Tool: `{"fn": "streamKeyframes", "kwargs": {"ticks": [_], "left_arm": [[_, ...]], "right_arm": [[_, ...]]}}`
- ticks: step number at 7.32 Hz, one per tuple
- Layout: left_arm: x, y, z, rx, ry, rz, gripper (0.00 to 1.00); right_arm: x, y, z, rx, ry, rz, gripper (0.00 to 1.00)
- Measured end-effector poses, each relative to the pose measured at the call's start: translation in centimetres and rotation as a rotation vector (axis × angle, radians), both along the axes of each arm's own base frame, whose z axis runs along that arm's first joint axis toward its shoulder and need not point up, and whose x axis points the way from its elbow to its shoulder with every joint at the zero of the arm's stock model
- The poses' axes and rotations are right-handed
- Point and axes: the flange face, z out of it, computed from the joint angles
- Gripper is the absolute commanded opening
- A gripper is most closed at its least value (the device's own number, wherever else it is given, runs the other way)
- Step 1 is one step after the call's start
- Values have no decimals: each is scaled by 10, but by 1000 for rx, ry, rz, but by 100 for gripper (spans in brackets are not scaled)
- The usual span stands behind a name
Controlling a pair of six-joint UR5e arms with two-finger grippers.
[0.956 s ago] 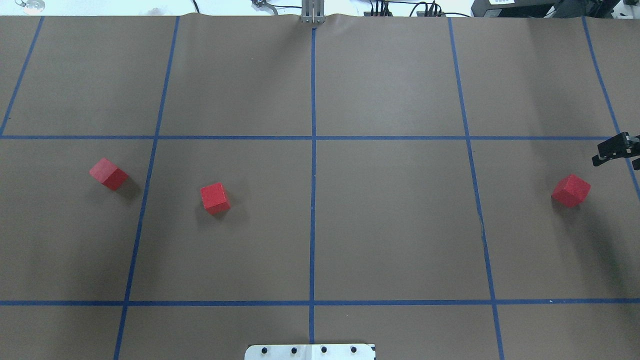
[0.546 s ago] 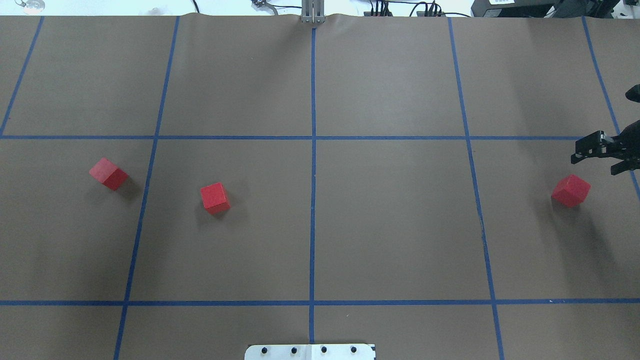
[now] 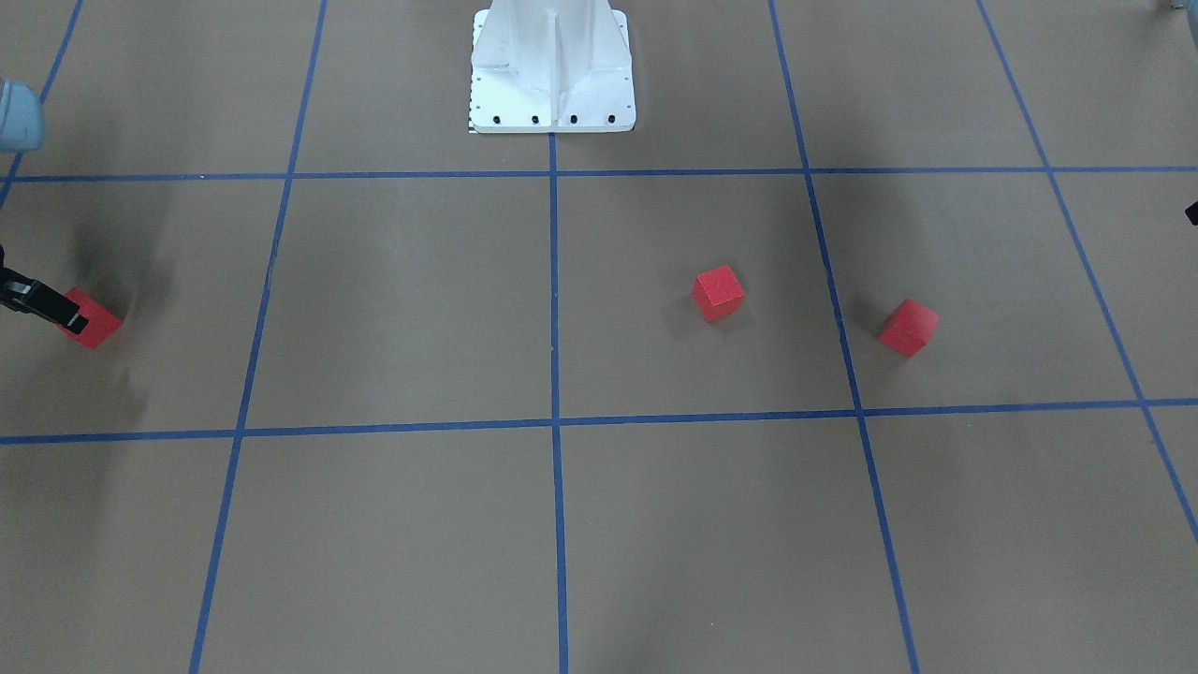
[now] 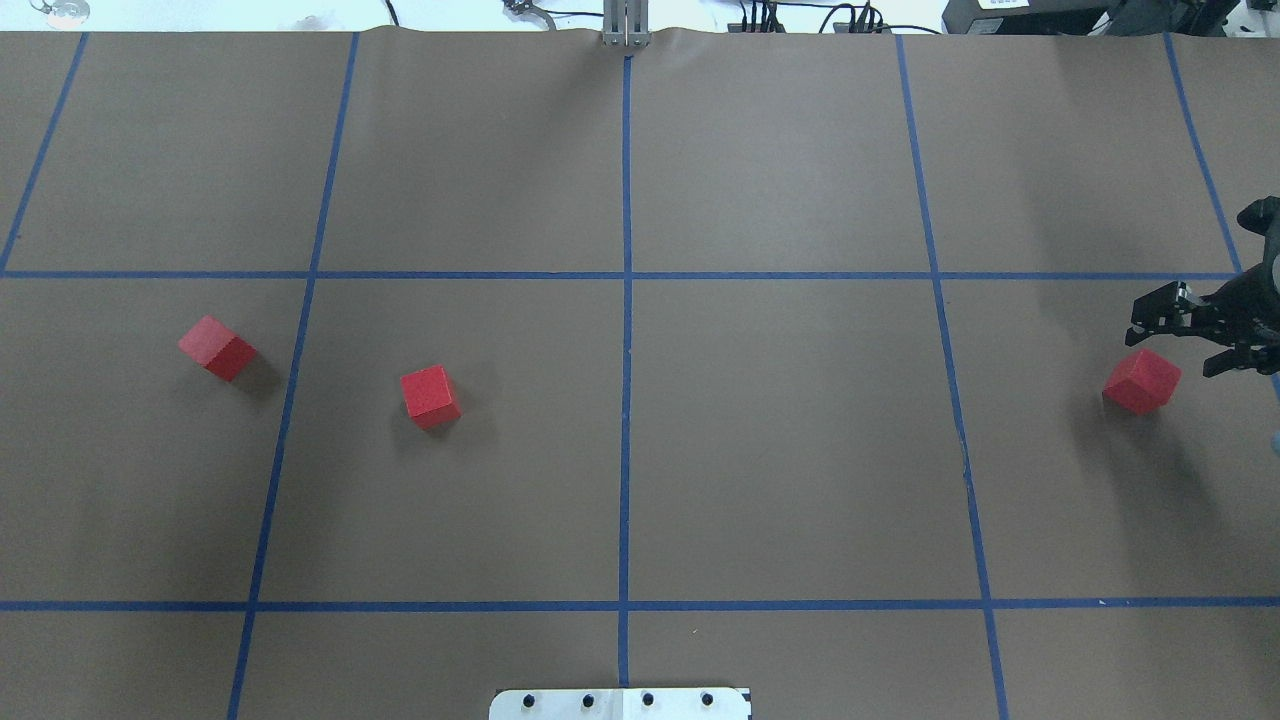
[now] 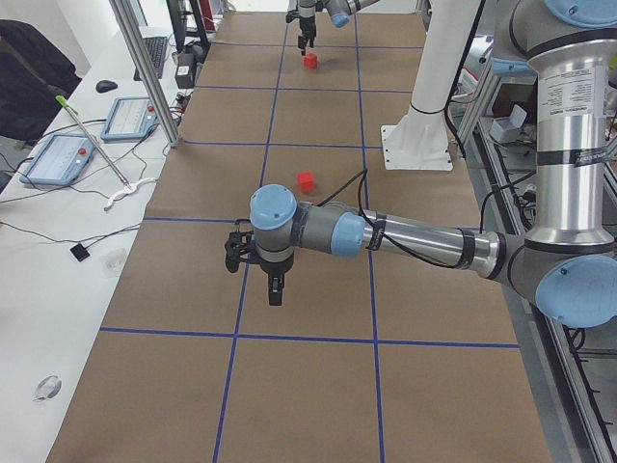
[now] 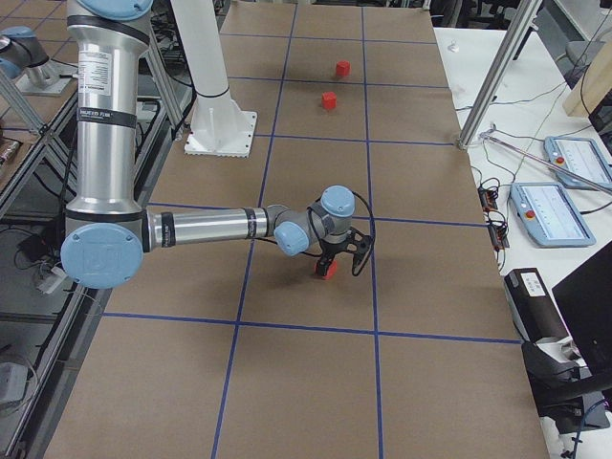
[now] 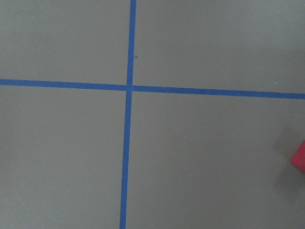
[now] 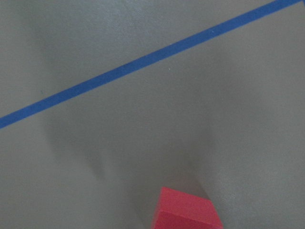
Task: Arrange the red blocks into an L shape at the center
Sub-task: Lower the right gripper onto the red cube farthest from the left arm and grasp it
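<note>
Brown paper surface, gridded with blue tape, spreads out from the white metal base. Straight ahead of that base lies the center, crossed by a tape line.

The nearest red block sits ahead of the base and to its left, inside the grid square beside the center line, resting flat and slightly turned against the grid. The second red block lies further to the base's left, one square over and just past the next tape line, turned about a quarter against the grid. These two are well apart from each other.

The third red block is farthest from the base, far out to its right and well apart from the center. The right gripper hangs just beside and above it with its fingers parted, released. In the front-facing view one finger overlaps the block's top edge; whether it touches cannot be told.

The left gripper hovers over the paper beyond the second block, further out to the base's left. It shows clearly only from the side, so whether it is released or clenched cannot be told.
</note>
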Motion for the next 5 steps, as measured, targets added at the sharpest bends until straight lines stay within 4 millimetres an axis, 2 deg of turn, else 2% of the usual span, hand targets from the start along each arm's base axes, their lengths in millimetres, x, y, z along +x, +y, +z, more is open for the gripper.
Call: {"fn": "streamKeyframes", "kwargs": {"ticks": [2, 3, 4, 5], "left_arm": [[0, 1, -1, 2, 0, 0, 100], [0, 4, -1, 2, 0, 0, 100], [-1, 6, -3, 5, 0, 0, 100], [-1, 8, -6, 11, 0, -1, 100]], "right_arm": [[-9, 5, 6, -33, 8, 3, 98], [-12, 6, 9, -42, 11, 1, 92], [-14, 7, 12, -49, 15, -1, 64], [-15, 7, 16, -55, 18, -3, 31]]}}
